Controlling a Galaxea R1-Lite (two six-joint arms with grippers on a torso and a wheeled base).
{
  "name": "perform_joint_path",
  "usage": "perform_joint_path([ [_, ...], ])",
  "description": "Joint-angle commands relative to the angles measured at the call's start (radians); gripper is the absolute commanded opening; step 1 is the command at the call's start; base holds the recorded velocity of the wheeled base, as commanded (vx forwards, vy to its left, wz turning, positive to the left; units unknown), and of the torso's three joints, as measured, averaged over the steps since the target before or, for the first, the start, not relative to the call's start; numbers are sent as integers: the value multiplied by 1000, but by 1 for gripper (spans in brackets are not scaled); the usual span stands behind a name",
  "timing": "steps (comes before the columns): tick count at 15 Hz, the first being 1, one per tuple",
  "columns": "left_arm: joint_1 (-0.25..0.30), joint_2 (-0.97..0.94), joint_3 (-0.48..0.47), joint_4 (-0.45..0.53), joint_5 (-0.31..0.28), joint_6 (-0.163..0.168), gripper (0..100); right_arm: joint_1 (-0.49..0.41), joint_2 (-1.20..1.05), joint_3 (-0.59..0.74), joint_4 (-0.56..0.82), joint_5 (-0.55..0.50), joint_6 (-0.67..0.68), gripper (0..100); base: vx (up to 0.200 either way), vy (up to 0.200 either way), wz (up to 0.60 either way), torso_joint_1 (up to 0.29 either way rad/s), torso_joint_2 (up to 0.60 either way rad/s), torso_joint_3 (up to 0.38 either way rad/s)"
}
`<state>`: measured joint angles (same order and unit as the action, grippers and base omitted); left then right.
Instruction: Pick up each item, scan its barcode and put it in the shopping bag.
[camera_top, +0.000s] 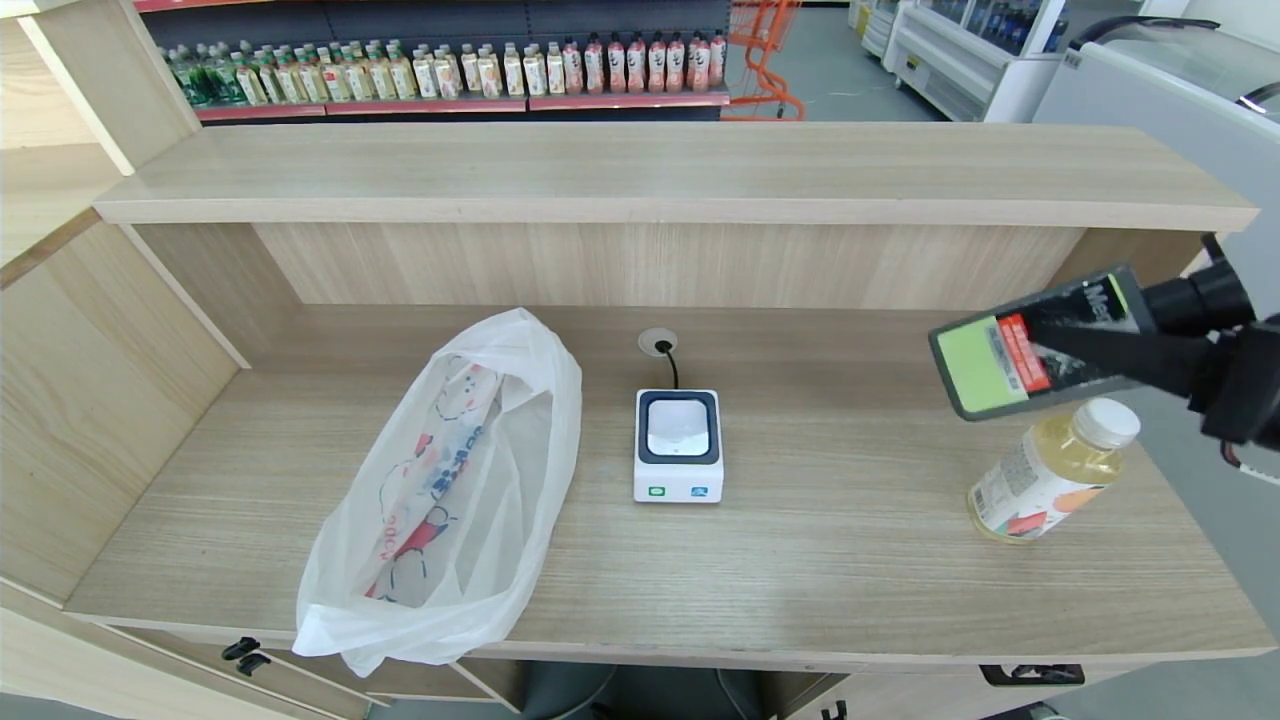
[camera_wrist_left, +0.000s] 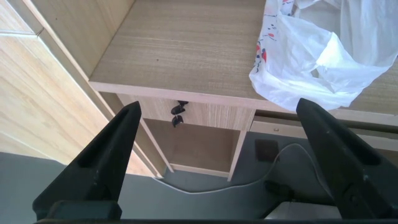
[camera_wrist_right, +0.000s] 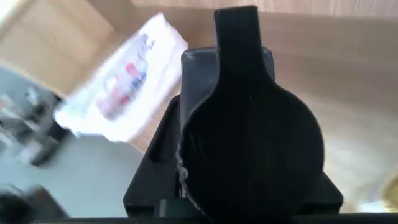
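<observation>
Right hand (camera_top: 1085, 345) is clamped on a dark bottle (camera_top: 980, 372), held in the air with its base toward the scanner (camera_top: 678, 445); taking the scanner as dial centre in the head view, the held bottle sits at about 3 o'clock, well apart from it and above the desk (camera_top: 850, 560); a juice bottle (camera_top: 1050, 475) rests on the desk at 4 o'clock, just under the held one, untouched; the shopping bag (camera_top: 450, 500) lies at 9 o'clock, its mouth apparently toward the desk's front edge; left hand (camera_wrist_left: 217, 168) hangs with fingers wide apart, holding nothing, off that front edge near the bag's mouth

Step in hand, by judgement: pick-up is complete; scanning is pending

Next move calls for: travel toward 9 o'clock until the bottle is over the scanner window; rotation so the label strip, now facing upward, faces the window; clearance over the juice bottle; the bag looks collapsed, so the left hand will probably have to open it
</observation>
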<state>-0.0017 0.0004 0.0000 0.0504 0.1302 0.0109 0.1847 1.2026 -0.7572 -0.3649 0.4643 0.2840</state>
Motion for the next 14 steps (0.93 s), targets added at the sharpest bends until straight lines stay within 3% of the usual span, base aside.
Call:
perform_joint_path([
  [1, 0, 0, 0, 0, 0, 0, 100, 217, 192, -189, 135, -234, 349, 0, 0, 0, 0, 0, 0, 0],
  [6, 0, 0, 0, 0, 0, 0, 100, 228, 322, -177, 153, -236, 405, 0, 0, 0, 0, 0, 0, 0],
  [14, 0, 0, 0, 0, -1, 3, 100, 257, 272, -131, 152, -273, 412, 0, 0, 0, 0, 0, 0, 0],
])
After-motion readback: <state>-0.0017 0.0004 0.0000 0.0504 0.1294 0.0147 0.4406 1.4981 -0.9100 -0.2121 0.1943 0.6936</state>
